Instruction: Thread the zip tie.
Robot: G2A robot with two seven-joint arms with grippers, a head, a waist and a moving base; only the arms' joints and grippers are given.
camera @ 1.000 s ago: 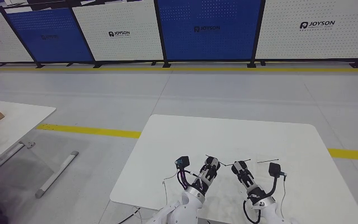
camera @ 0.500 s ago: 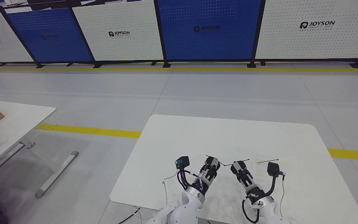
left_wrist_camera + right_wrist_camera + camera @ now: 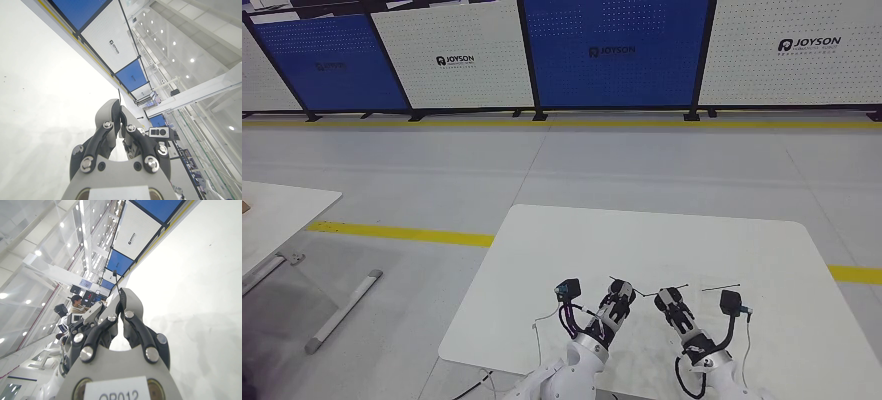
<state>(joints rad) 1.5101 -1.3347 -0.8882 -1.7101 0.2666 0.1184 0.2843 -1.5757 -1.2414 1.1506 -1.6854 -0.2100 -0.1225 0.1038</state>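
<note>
left gripper (image 3: 119, 105): jaws pinched tight on a black strip (image 3: 119, 93). A short plain end stuck out past the fingertips, and more of it showed on the other side of the jaws.
right gripper (image 3: 121, 292): jaws clamped on the zip tie (image 3: 116, 281). Its head (image 3: 114, 273) stood clear of the fingertips on a short length of strap.
tie position: both pieces were held over the near part of the white surface (image 3: 662, 240). Touching it or just off it, couldn't tell.
layout: in the top view the two grippers sat side by side by the surface's near edge. The strip end and the tie end pointed toward each other, close but apart.
one tie or two: couldn't tell, though a length of black strip showed on the outer side of each gripper.
stray: a thin dark line (image 3: 720, 288) lay on the surface just right of the right gripper. Another tie or not, couldn't tell.
marks: a few small dark specks (image 3: 4, 76) showed on the white top, well away from the left gripper.
around: a second white table (image 3: 282, 205) stood off to the left across the floor. A yellow floor line (image 3: 402, 233) ran behind both tables. Blue and white panels (image 3: 612, 50) lined the far side.
</note>
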